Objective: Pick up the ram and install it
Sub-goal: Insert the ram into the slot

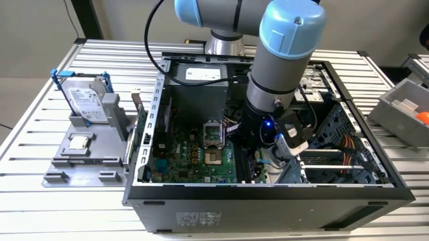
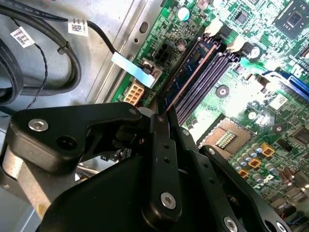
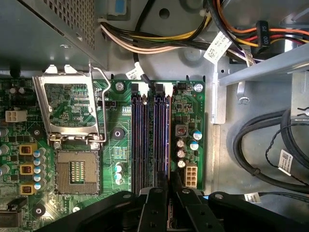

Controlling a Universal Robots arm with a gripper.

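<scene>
The arm reaches down into the open case [image 1: 268, 196], its claw [image 2: 161, 118] low over the board's slots [image 3: 150, 137]. The ram [image 2: 186, 72] stands on edge in the outermost slot, the one nearest the white connector [image 3: 191, 175], running from centre frame up toward the upper right in the second wrist view. In the first wrist view it is the thin blue strip [image 3: 166, 135] right of the slot bank, running under the claw [image 3: 170, 186] at bottom centre. The fingers [image 2: 163, 145] sit close together, clamped on the ram around its middle.

To do this step well, I judge the stick must stay square to its slot along the whole length, with pressure going straight down and not sideways, so both ends seat evenly and the white end latches [image 2: 234, 46] can close. The middle is under the claw, so both ends need watching for lift.

The second wrist view shows the ram's face and copper-coloured edge at a slant, so its height above the slot can be read. The first wrist view looks straight down and gives the alignment with neighbouring slots and the CPU socket [image 3: 77, 169]. The exterior view gives the wider setting: a hard drive [image 1: 88, 103] in a grey holder on the desk [image 1: 40, 211], at that view's left.
</scene>
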